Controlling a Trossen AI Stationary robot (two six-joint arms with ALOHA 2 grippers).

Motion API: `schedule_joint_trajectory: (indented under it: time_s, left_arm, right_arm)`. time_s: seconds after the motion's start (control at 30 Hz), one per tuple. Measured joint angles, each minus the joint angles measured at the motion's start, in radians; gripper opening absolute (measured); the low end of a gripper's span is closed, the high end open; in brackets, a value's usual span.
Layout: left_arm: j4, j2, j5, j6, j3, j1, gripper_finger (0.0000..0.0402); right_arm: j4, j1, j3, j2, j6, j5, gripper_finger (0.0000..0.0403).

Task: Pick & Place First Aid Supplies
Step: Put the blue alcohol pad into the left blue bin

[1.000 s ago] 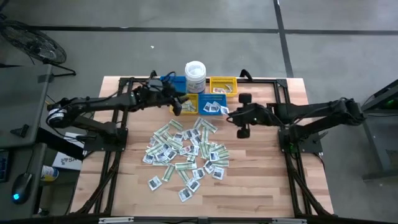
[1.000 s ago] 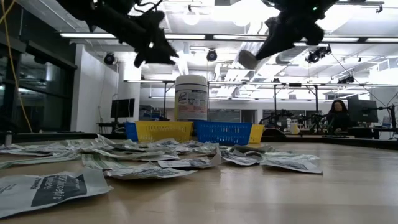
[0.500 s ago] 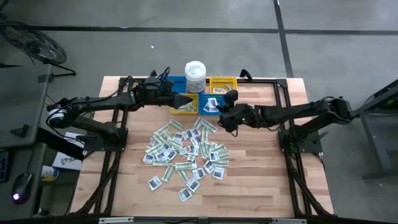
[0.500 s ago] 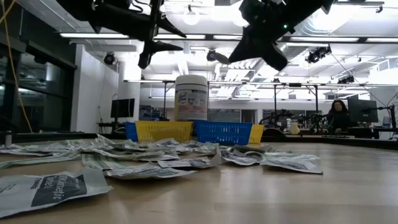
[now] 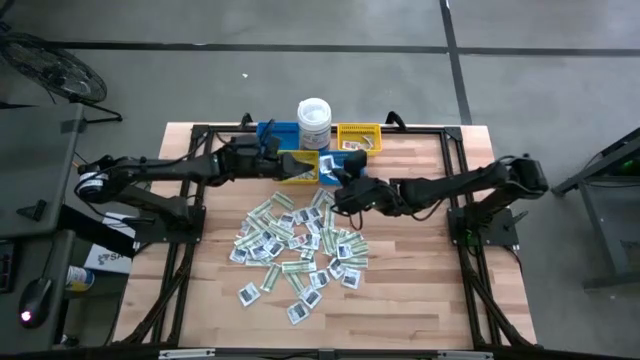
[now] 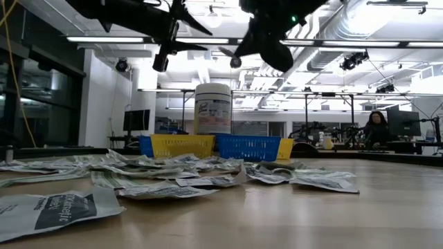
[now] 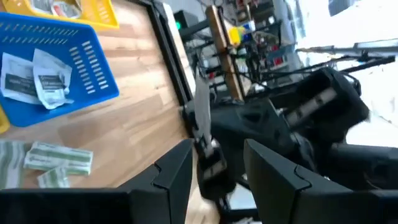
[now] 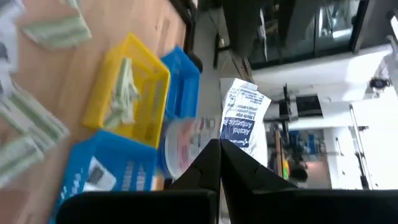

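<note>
The first aid supplies (image 5: pixel 300 245) lie in a loose heap of white squares and green-and-white strips on the wooden table (image 5: pixel 420 290); the low view shows the heap (image 6: pixel 187 176) flat on the boards. My right gripper (image 5: pixel 345 192) hangs above the heap's far edge, shut on one white packet (image 8: pixel 244 118) with blue print. My left gripper (image 5: pixel 297 163) is high over the near yellow bin (image 5: pixel 298 168), open, with nothing between its fingers (image 7: pixel 217 149). Both grippers hang well above the table in the low view, the left gripper (image 6: pixel 197 31) and the right gripper (image 6: pixel 266 45). My right gripper pinches the white packet by its lower edge (image 8: pixel 231 144) between the two shut fingers. Most of the packet sticks out past the fingertips. The packet is lifted clear of the table and of the bins.
At the table's far edge stand a white lidded tub (image 5: pixel 314 118), a blue bin (image 5: pixel 275 135), a yellow bin (image 5: pixel 358 137) and a blue bin (image 5: pixel 343 166) with white packets. The yellow bin (image 8: pixel 127 99) holds green strips. Bare boards lie at the near edge.
My right gripper has travelled toward the table's left edge with the packet, from beside the blue bin to above the heap's far edge, rolling as it went. My left gripper has rolled about its own line while staying over the near yellow bin.
</note>
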Motion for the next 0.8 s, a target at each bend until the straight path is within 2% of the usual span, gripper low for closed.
schedule_joint_trajectory:
  time_s: [0.2, 0.33, 0.8]
  left_arm:
    - [-0.005, 0.0, -0.1, -0.003, 0.0, -0.048, 0.0144]
    - [-0.006, 0.0, -0.1, -0.003, 0.0, -0.054, 0.0144]
    - [-0.032, 0.0, -0.095, 0.0, 0.0, -0.088, 0.0144]
  right_arm:
    - [-0.02, 0.038, 0.033, 0.011, -0.001, -0.031, 0.0]
    - [-0.026, 0.056, 0.034, 0.011, -0.001, -0.084, 0.0]
    - [-0.027, 0.063, 0.034, 0.011, -0.001, -0.1, 0.0]
